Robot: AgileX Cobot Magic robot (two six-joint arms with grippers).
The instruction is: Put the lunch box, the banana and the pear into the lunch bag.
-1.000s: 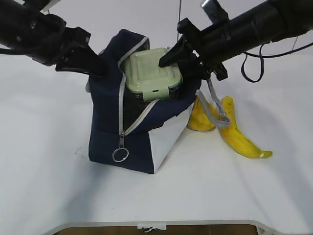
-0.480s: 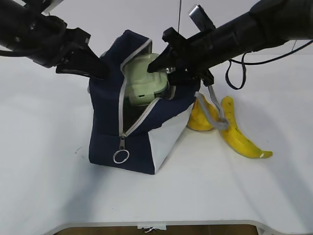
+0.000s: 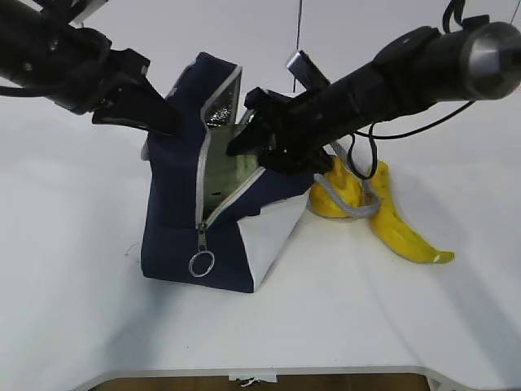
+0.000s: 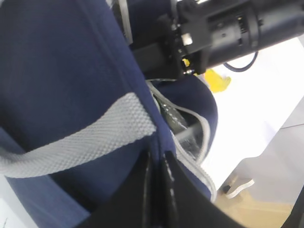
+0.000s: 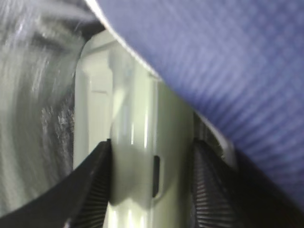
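The navy lunch bag (image 3: pixel 175 220) stands left of centre with its zipper open. My left gripper (image 3: pixel 167 122) is shut on the bag's upper fabric edge, its fingers (image 4: pixel 159 190) pinching navy cloth beside a grey webbing handle (image 4: pixel 80 142). My right gripper (image 3: pixel 244 142) reaches into the opening, shut on the pale green lunch box (image 5: pixel 142 142), which stands on edge inside the bag (image 3: pixel 224 167). The ribbed pads (image 5: pixel 92 190) press both its sides. The pear (image 3: pixel 335 195) and the banana (image 3: pixel 399 232) lie on the table right of the bag.
A loose grey bag handle (image 3: pixel 346 204) drapes over the pear. A round metal zipper pull (image 3: pixel 200 263) hangs at the bag's front. Silver lining (image 5: pixel 33 95) shows beside the box. The table's front edge (image 3: pixel 260 371) runs close below.
My right gripper has moved down and left, tipping the lunch box on edge and sinking it from above the opening into the bag. The left gripper held still.
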